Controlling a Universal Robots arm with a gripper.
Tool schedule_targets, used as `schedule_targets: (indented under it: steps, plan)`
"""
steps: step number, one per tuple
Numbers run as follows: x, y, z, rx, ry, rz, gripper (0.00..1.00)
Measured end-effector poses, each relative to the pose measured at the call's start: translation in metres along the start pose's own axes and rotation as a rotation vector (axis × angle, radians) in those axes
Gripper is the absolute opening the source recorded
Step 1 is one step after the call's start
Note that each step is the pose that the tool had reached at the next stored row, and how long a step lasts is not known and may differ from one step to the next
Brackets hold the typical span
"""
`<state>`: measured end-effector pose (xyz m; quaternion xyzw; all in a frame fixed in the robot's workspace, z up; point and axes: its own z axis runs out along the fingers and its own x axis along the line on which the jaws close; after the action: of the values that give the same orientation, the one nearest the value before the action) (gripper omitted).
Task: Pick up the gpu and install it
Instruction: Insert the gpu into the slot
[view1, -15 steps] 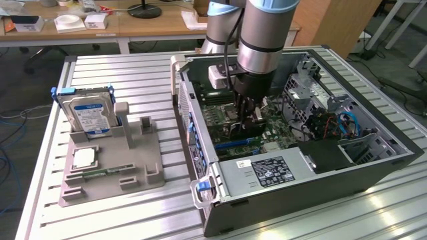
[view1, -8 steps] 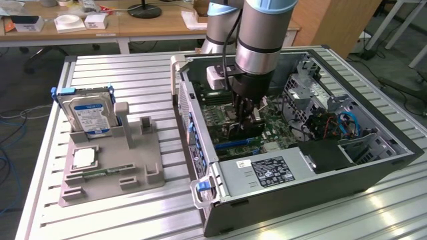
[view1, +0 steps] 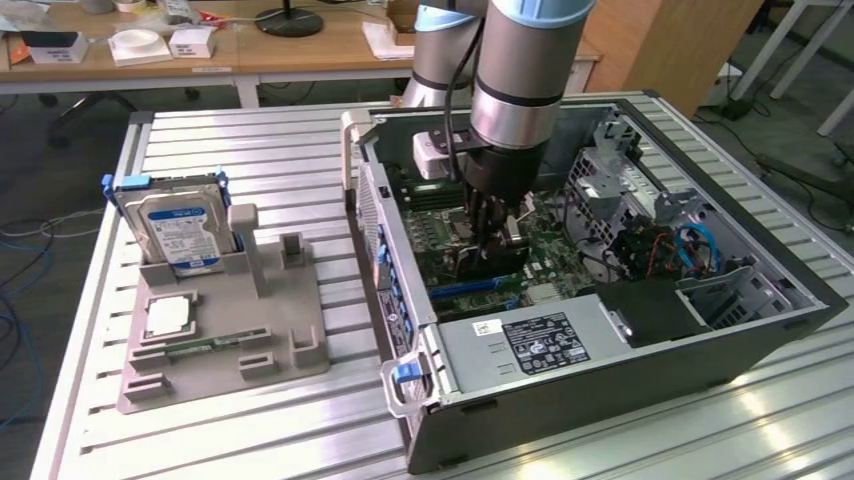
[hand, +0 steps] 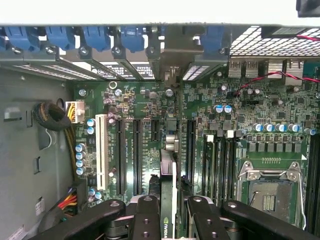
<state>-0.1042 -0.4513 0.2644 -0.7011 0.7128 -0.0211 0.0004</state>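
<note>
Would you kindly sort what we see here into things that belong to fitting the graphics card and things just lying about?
In the job:
- graphics card, held edge-on over the board
- gripper, shut on the card
- motherboard with its slots
- computer case

Lying about:
- hard drive upright in the grey holder
- memory stick on that holder

gpu (hand: 170, 210) in hand (hand: 170, 212) above motherboard (hand: 280, 130); inside case (view1: 747, 340)

Slatted aluminium surface (view1: 254, 140) carried: an open computer case (view1: 601, 400) at the exterior view's right; a grey parts holder (view1: 267, 340) at its left.
</note>
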Motion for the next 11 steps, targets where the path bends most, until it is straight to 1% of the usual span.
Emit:
schedule_targets:
  steps: [4, 8, 11]
  plan:
    - [-0.0012, 0.0, -0.0001, 0.005, -0.0002, -0.008, 0.26]
    - [-0.0019, 0.0002, 0.0003, 0.0056, -0.0006, -0.011, 0.26]
    - [-0.0025, 0.0006, 0.0027, 0.0056, -0.0004, -0.015, 0.26]
